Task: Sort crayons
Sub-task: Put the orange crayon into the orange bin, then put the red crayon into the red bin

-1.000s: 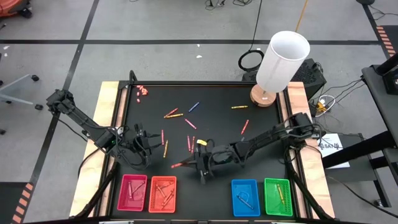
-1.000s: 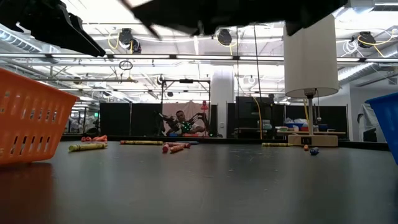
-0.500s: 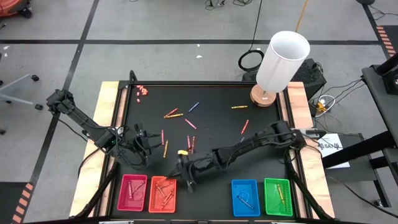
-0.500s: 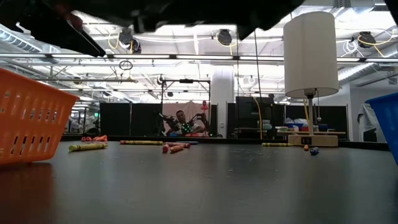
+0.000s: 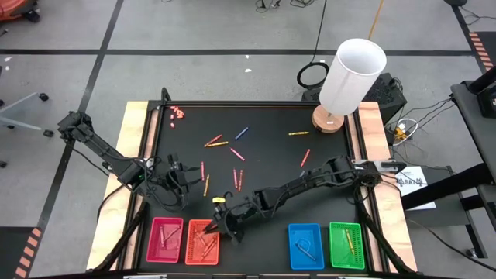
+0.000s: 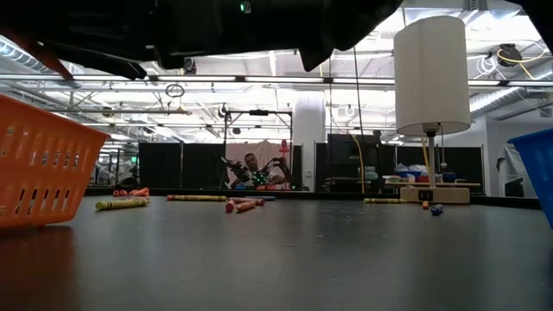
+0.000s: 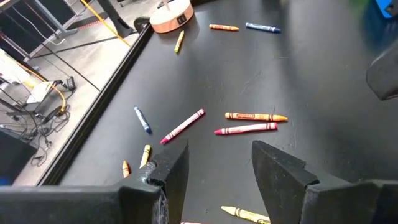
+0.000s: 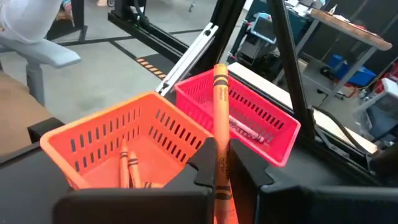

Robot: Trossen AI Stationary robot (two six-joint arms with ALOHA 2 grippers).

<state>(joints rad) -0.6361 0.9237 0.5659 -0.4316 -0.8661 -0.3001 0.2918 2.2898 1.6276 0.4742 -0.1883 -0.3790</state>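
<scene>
The right tool [image 5: 219, 225] is clenched on an orange crayon [image 8: 219, 118], which stands upright between its fingers in the right wrist view, its long axis running up and away from the tool; in the high view that tool sits at the upper right corner of the orange tray [image 5: 203, 240], the right arm stretched low across the black desk [image 5: 325, 194] to reach it. The relation that matters is plain in the wrist view: the orange tray [image 8: 118, 149] lies to the left of the held crayon, with the pink tray [image 8: 249, 124] directly behind the crayon, so the drop looks to need only a short move left over the near rim (a couple of orange crayons already lie on that tray's floor); going straight ahead would risk the pink tray instead. The left tool [image 5: 177, 186] waits near the desk's left edge with its fingers parted and nothing between them, as the left wrist view [image 7: 214, 168] shows; loose crayons [image 7: 249, 122] lie ahead of it, among them an orange one and a red one side by side. The remaining loose crayons [image 5: 225, 155] are scattered over the middle and far part of the desk, well apart from the trays; the sorting appears partly done.
</scene>
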